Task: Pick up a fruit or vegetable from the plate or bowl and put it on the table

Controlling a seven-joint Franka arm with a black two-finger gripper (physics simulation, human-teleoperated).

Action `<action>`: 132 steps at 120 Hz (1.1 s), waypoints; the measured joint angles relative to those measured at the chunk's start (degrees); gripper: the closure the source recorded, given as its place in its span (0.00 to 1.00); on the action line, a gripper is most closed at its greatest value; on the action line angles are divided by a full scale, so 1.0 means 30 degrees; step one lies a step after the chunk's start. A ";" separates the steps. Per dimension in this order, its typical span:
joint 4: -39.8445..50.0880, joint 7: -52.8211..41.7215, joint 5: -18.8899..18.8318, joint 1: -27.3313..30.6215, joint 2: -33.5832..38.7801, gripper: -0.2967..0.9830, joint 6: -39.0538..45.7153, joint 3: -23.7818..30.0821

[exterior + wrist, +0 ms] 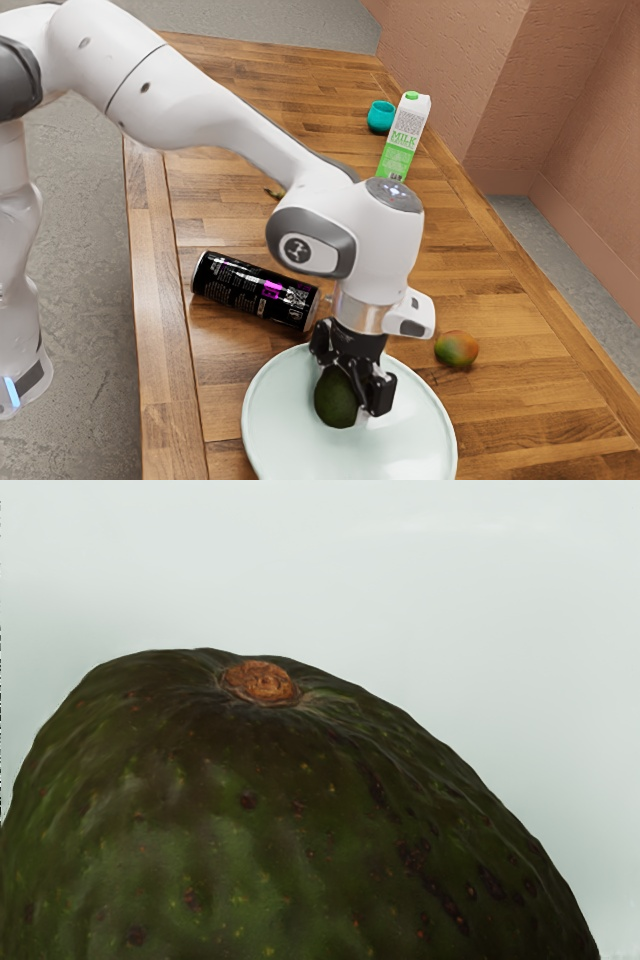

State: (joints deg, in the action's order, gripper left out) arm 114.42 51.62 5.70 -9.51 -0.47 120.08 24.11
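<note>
My black gripper (350,388) is low over the pale round plate (277,430) in the exterior view, right at a dark green avocado (335,400). The avocado covers part of the gripper, and I cannot tell whether it is held or whether it rests on the plate. Close under my hand, the wrist view has the avocado (270,820) large at the lower edge, its brown stem end facing up, with the pale plate surface (450,600) behind it.
A black can (255,290) lies on its side by the plate, toward the arm's base. An orange-green mango (457,348) sits on the wooden table (480,270) beyond the plate. Farther back stand a milk carton (403,140) and a teal cup (380,117).
</note>
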 joint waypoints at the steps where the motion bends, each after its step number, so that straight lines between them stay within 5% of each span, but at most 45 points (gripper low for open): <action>1: -0.0011 0.0012 -0.0002 -0.0004 0.0025 0.36 -0.0007 0.0004; 28: -0.3551 0.0237 -0.1320 -0.0408 0.0149 0.36 -0.1542 -0.0043; 50: -0.8737 0.0054 -0.3372 -0.2202 -0.3100 0.36 -0.3025 0.0206; 90: -2.1611 -0.1655 -0.7693 -0.3182 -1.3957 0.36 -0.4766 0.1383; 112: -2.2824 -0.2448 -0.9068 -0.3278 -1.5212 0.40 -0.5023 0.2298; 132: -2.2840 -0.2962 -0.9274 -0.3386 -1.5241 0.27 -0.5059 0.2384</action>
State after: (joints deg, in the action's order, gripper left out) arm 45.90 42.73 -22.12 -19.66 -46.19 104.90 31.26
